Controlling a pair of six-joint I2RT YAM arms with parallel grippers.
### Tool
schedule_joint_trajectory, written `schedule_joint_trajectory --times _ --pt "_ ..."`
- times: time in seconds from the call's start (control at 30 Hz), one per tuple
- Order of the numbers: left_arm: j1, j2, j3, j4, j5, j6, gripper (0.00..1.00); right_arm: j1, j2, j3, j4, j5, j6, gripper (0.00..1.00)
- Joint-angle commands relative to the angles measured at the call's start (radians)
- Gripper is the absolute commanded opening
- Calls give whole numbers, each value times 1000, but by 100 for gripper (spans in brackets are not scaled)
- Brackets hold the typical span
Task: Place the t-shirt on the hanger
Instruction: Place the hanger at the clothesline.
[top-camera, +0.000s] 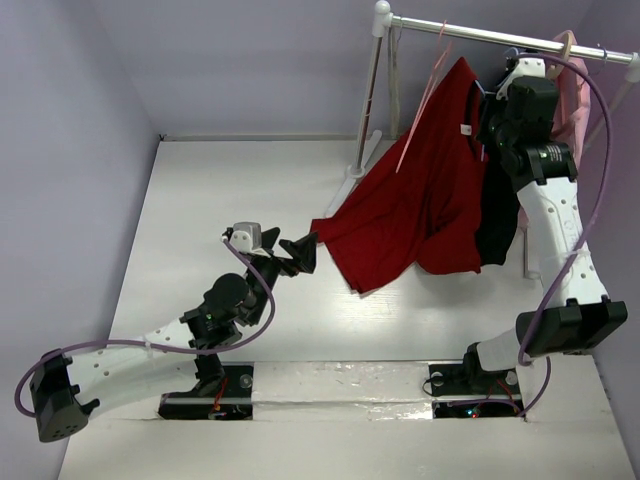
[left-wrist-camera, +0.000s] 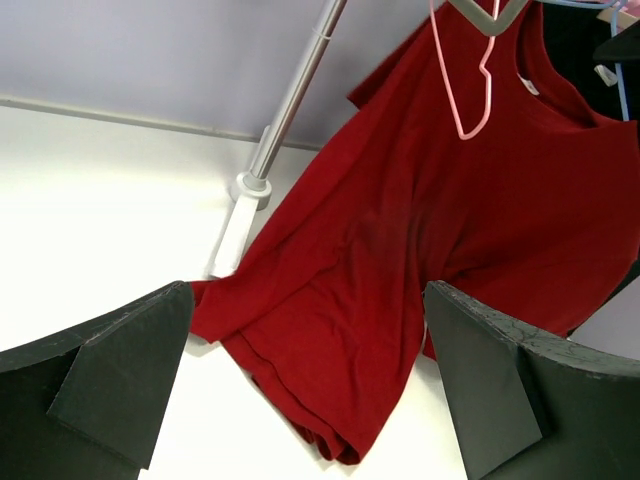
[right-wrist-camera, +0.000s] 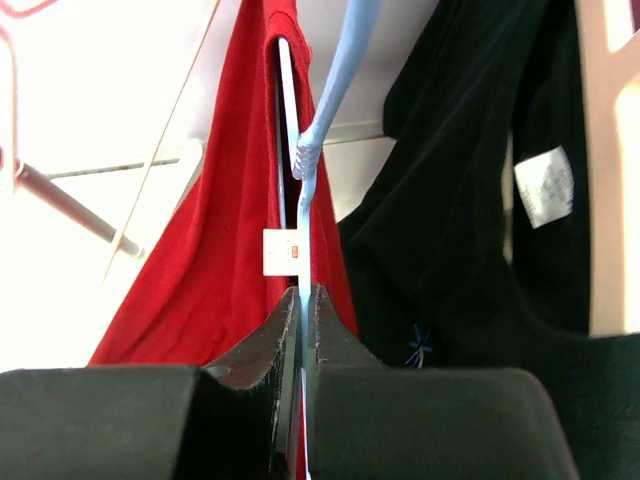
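The right end effector (right-wrist-camera: 302, 295) is clenched on the thin wire of the light-blue hanger (right-wrist-camera: 308, 155), up by the rail (top-camera: 500, 35) in the upper right of the overhead view. The red t-shirt (top-camera: 420, 210) hangs from there and slants down to the centre, its lower hem lying crumpled on the tabletop (top-camera: 250, 200). The left end effector (top-camera: 302, 254) is spread wide and grasps nothing, just beside that hem. How far the wire sits inside the collar cannot be told. The lopsided drape could drag the shirt off the hanger, the thin wire may twist in so narrow a pinch, and the black garment (right-wrist-camera: 460, 200) alongside could tangle with it.
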Motion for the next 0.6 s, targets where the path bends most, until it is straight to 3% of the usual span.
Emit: schedule_joint_trajectory --times 0.0,0.4,0.57 --pt "10 -16 -15 51 0 -10 99 -17 -8 97 148 28 -35 0" --pt "37 18 -8 40 23 -28 99 -109 49 53 286 -172 -19 0" --pt "37 12 -14 48 53 -42 99 -109 39 3 362 -176 1 0"
